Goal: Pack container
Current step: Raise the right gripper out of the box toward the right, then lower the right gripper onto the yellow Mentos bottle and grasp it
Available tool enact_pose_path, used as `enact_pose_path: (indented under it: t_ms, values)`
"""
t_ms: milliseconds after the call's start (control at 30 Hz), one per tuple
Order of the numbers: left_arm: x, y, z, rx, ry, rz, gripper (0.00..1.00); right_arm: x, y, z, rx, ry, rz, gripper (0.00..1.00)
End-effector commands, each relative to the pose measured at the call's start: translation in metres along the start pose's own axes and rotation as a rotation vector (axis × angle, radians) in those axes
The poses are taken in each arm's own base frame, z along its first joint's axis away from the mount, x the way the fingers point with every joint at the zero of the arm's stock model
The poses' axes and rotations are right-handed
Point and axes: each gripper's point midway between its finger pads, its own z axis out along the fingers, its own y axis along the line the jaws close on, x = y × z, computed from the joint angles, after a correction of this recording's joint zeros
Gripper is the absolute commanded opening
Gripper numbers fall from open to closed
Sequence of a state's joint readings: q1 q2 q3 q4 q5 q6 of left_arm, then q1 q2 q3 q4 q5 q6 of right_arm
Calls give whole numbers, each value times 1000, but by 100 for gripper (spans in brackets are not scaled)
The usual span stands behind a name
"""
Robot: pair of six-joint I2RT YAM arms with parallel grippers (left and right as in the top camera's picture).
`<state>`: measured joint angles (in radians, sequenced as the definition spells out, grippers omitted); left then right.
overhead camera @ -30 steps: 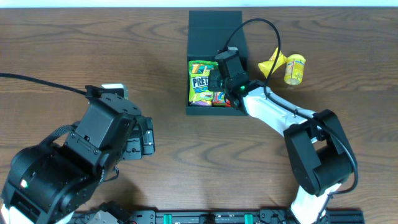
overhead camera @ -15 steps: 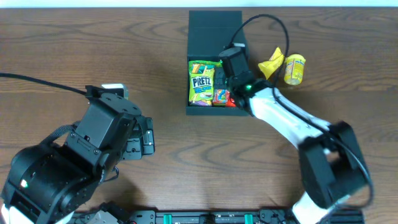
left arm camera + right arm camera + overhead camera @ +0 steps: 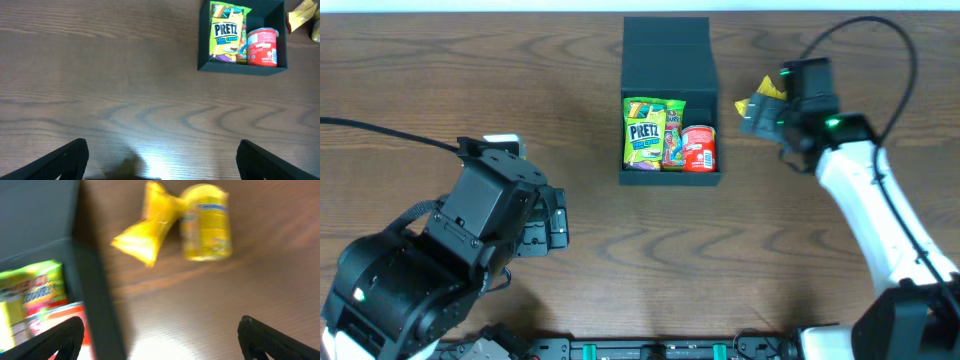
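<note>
The container (image 3: pixel 665 50), a light, stiff yet dentable cardboard box lying open at the far middle of the tabletop (image 3: pixel 470 80), is probably best taken by its flap lid's edge, and the left fingers (image 3: pixel 65 160) and right fingers (image 3: pixel 270 337) both gape wide, holding nothing.

- Table (image 3: pixel 470 80): mid-brown, wavy darker wood grain.
- Container (image 3: pixel 665 45), left of the right gripper (image 3: pixel 160 345): plain matte dark teal-black.
- Pretz packet (image 3: pixel 643 132): lime green and yellow, blue band, white lettering.
- Slim packet (image 3: pixel 673 140): green, red and yellow print.
- Red can (image 3: pixel 698 148): red with white markings, pale rim.
- Wrapper (image 3: pixel 145 235), ahead of the right gripper: plain bright yellow.
- Yellow can (image 3: pixel 205 222), beside it: yellow with blurred bluish print.
- Right arm (image 3: pixel 865 200): white, black head, green light (image 3: pixel 833 124).
- Left arm (image 3: pixel 470 220): black.
</note>
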<state>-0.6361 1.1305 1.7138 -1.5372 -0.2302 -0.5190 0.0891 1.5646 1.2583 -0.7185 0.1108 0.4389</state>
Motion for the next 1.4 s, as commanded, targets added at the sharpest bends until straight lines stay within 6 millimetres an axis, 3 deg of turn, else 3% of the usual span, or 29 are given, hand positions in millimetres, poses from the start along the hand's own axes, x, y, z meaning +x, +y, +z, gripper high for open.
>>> enact_pose_path:
  t_ms: [0, 233, 433, 1000, 1367]
  values:
    - [-2, -1, -2, 8, -7, 7, 95, -17, -16, 0, -2, 10, 27, 99]
    - [-2, -1, -2, 8, -7, 7, 95, -19, -50, 34, 63, 86, -30, 99]
    - [-2, -1, -2, 8, -7, 7, 95, -27, -62, 76, 92, 179, -61, 99]
    - [-2, -1, -2, 8, -7, 7, 95, -49, -67, 129, 26, 148, -76, 99]
    - [-2, -1, -2, 8, -7, 7, 95, -41, -63, 154, -12, 167, -82, 95]
